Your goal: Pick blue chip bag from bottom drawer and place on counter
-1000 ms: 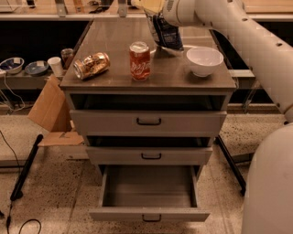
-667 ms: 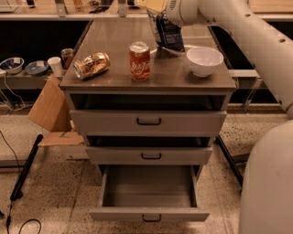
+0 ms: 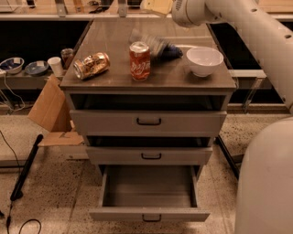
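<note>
Arm bent in over the far side of the table [image 3: 110, 41] — chip bag [image 3: 159, 45] lying loose on top.
The white arm [image 3: 256, 32] rises from the right edge to a bent wrist at the top. Its gripper [image 3: 157, 5] sits at the far edge, cut off by the frame — how wide it stands cannot be told. The bag lies apart from it, nearer and blurred, just behind the red can [image 3: 139, 61] and left of the white bowl [image 3: 204, 60]. The bottom drawer [image 3: 149, 214] stands pulled out.
</note>
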Robot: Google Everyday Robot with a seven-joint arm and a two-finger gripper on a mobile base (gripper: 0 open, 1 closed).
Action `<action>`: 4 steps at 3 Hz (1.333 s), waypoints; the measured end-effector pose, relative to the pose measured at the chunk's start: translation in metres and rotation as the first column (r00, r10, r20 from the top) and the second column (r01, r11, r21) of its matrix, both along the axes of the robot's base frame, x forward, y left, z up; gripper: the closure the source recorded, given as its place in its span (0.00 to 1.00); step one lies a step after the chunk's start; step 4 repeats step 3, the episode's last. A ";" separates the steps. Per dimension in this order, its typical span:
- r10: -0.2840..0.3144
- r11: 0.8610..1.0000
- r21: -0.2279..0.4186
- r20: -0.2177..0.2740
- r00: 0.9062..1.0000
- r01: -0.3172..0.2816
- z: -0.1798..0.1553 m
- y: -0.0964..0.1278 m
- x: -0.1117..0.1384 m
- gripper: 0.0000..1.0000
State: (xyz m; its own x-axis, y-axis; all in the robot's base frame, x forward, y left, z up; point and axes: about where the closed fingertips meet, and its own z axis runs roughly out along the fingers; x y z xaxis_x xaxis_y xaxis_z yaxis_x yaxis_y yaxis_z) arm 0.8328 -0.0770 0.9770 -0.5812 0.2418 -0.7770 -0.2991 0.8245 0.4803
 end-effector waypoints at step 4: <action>-0.007 1.000 -0.024 -0.048 0.999 0.006 -0.003 -0.015 -0.003 0.00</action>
